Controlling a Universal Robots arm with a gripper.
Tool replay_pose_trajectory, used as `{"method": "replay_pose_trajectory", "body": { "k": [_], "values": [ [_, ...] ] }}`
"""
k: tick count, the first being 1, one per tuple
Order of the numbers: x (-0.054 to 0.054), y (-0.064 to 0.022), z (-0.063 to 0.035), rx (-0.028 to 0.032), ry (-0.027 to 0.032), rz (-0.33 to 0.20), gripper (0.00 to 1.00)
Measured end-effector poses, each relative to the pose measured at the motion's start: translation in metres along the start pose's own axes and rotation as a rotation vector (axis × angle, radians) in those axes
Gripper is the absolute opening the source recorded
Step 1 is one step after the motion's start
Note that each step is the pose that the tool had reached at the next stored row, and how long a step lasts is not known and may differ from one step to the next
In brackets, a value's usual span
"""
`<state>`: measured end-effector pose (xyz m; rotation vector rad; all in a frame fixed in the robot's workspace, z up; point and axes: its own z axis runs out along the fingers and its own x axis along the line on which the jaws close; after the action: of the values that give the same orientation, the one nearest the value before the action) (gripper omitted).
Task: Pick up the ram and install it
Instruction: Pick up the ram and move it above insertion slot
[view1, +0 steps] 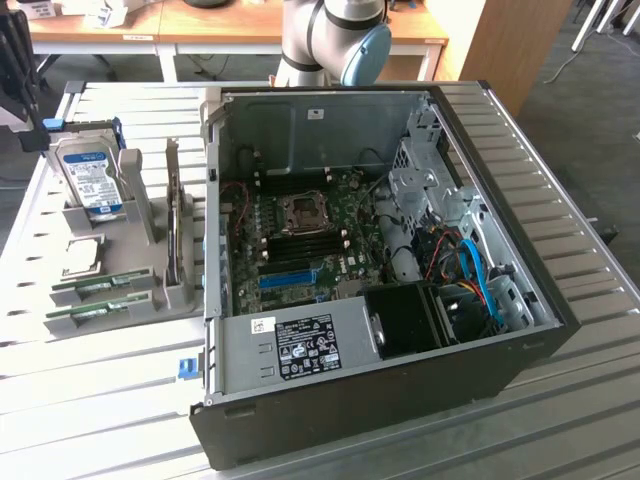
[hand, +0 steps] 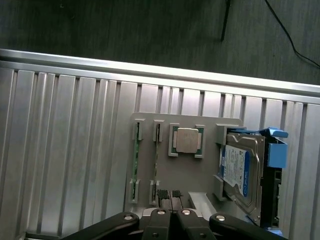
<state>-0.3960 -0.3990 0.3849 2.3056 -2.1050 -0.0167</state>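
Observation:
Two ram sticks (view1: 100, 283) (view1: 95, 308), thin green boards, stand on edge in slots of a grey holder (view1: 140, 215) at the exterior view's left, beside the open computer case (view1: 400, 390). In the wrist view the same ram sticks (hand: 136, 160) (hand: 158, 155) sit side by side in the holder (hand: 165, 172). My gripper (hand: 169, 194) hovers above the holder's edge, close to the nearer stick. It is shut with nothing between its fingertips (hand: 162, 193). The motherboard (view1: 300, 245) lies exposed inside the case, with dark memory slots near its middle.
A square silver processor (hand: 186, 140) and a silver hard drive (hand: 240, 172) in a blue bracket share the holder. The arm's base (view1: 330, 40) stands behind the case. Everything rests on a ribbed metal table (view1: 90, 400). Cables and a drive cage (view1: 440, 210) crowd the case's right side.

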Motion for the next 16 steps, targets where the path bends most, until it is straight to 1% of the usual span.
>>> {"method": "replay_pose_trajectory", "body": {
  "k": [3, 4, 12, 16],
  "values": [
    [0.0, 0.0, 0.0013, 0.005, -0.0004, 0.0, 0.11],
    [0.0, -0.0001, 0.0014, 0.0056, -0.0003, 0.0, 0.11],
    [0.0, -0.0001, 0.0016, 0.0059, -0.0004, 0.0, 0.11],
    [0.0, -0.0001, 0.004, 0.0059, -0.0004, 0.0, 0.11]
  ]
}}
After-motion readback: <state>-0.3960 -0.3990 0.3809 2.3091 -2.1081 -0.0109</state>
